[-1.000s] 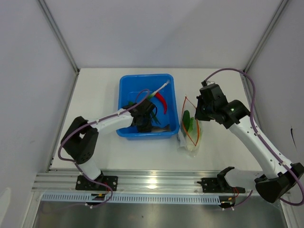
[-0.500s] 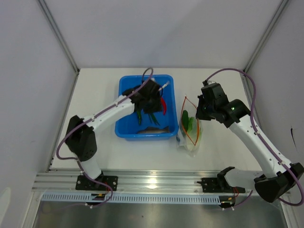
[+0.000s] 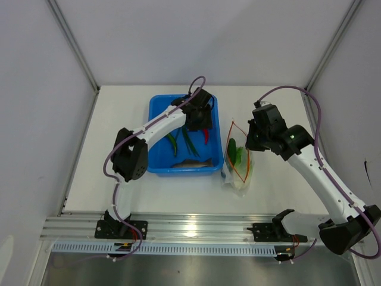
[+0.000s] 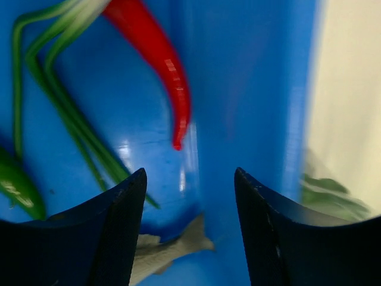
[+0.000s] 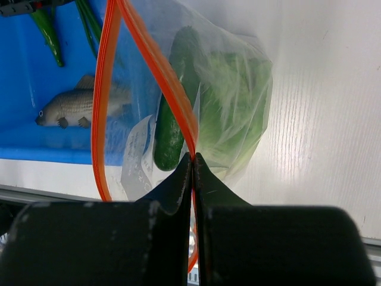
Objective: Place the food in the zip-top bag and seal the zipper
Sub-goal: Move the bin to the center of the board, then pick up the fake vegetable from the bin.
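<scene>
The zip-top bag (image 3: 239,167) lies right of the blue bin, its mouth held apart. My right gripper (image 5: 194,156) is shut on the orange zipper (image 5: 155,65) at the bag's right rim. Inside the bag are a dark green cucumber (image 5: 175,101) and a pale leafy cabbage (image 5: 232,101). My left gripper (image 4: 189,179) is open with nothing between its fingers. It hangs over the bin's far right corner (image 3: 199,116), just above the red chili (image 4: 161,53). Long green stalks (image 4: 71,119) lie left of the chili. Green pods (image 3: 174,142) rest mid-bin.
The blue bin (image 3: 156,110) stands at the table's centre, and its right rim (image 4: 250,89) runs to the right of my left fingers. A grey toy fish (image 3: 191,162) lies along its near side. Frame posts and side walls bound the table.
My left gripper has travelled from the bin's near side to its far right corner and has opened. The right gripper and the bag have stayed put.
</scene>
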### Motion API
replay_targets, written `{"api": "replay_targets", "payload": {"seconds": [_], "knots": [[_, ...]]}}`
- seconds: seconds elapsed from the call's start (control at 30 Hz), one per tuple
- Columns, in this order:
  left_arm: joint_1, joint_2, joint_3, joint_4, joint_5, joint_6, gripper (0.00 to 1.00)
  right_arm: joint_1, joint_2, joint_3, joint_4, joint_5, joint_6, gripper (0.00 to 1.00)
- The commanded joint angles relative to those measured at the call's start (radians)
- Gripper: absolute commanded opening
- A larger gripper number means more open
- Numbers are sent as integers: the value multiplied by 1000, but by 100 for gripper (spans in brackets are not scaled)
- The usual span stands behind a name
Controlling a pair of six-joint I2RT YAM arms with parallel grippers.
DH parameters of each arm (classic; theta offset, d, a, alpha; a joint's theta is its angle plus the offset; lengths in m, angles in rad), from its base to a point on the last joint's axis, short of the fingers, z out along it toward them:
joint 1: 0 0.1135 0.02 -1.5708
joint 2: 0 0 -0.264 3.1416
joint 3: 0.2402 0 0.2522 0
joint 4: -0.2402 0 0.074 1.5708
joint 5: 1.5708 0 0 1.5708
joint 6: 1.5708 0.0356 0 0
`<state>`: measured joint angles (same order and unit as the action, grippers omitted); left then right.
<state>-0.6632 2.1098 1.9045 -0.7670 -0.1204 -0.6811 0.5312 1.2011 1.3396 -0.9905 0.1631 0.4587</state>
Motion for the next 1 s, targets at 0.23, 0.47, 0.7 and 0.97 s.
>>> {"api": "replay_targets", "payload": {"seconds": [0.23, 0.47, 0.7, 0.97], "knots": [[53, 58, 50, 50, 93, -15, 58, -8, -31, -22, 19, -4, -2, 0], [117, 242, 235, -18, 270, -100, 45, -11, -32, -39, 30, -4, -6, 0], [119, 305, 339, -49, 238, -110, 48, -14, -40, -89, 59, -16, 5, 0], [103, 375, 406, -141, 205, -74, 52, -17, -60, -99, 85, -20, 11, 0]]}}
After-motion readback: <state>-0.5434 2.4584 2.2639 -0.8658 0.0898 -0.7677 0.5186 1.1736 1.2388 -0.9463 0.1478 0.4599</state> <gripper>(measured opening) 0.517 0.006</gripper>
